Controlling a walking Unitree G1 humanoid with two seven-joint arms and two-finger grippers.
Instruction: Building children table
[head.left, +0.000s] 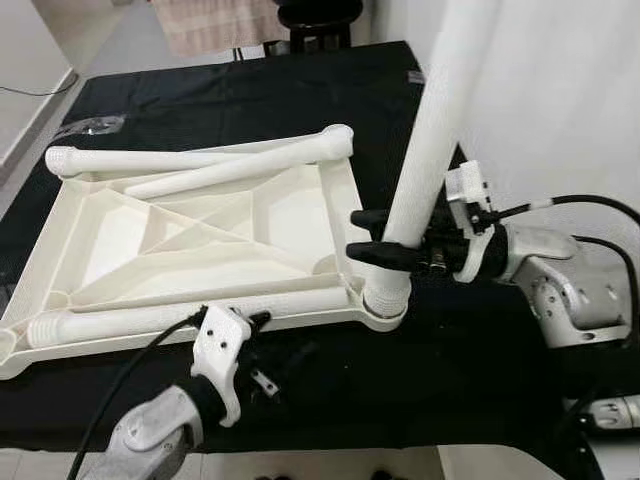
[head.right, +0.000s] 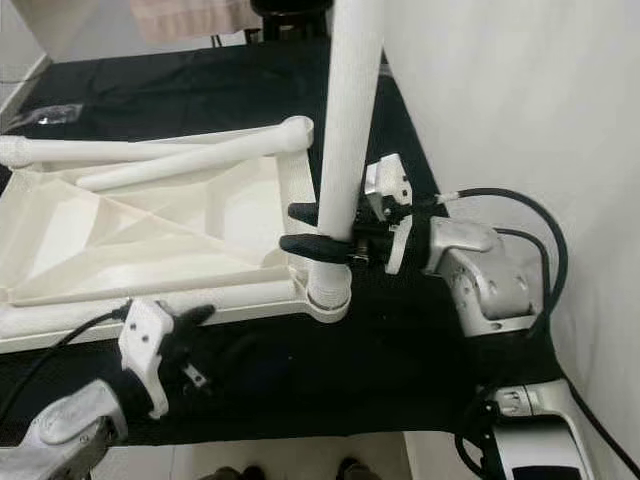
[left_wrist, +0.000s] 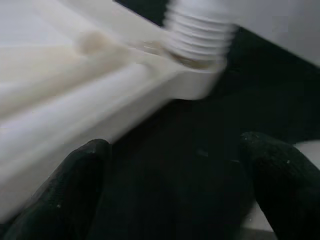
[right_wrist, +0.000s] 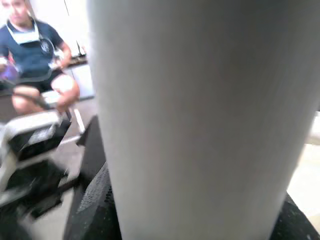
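Observation:
A white plastic tabletop (head.left: 200, 235) lies upside down on a black-covered table (head.left: 250, 90). A white table leg (head.left: 432, 130) stands upright with its threaded end in the near right corner socket (head.left: 385, 298). My right gripper (head.left: 368, 234) is shut on this leg just above the socket. Three more white legs (head.left: 200, 158) lie across the tabletop. My left gripper (head.left: 262, 345) hangs low by the tabletop's near edge with its fingers (left_wrist: 75, 185) apart and nothing between them. In the left wrist view the threaded end (left_wrist: 197, 37) sits in the corner socket.
A white wall (head.left: 560, 90) rises close on the right. A person (right_wrist: 35, 55) sits in the background of the right wrist view. A dark chair (head.left: 318, 20) stands beyond the table's far edge. Black cables (head.left: 600, 205) loop off my right arm.

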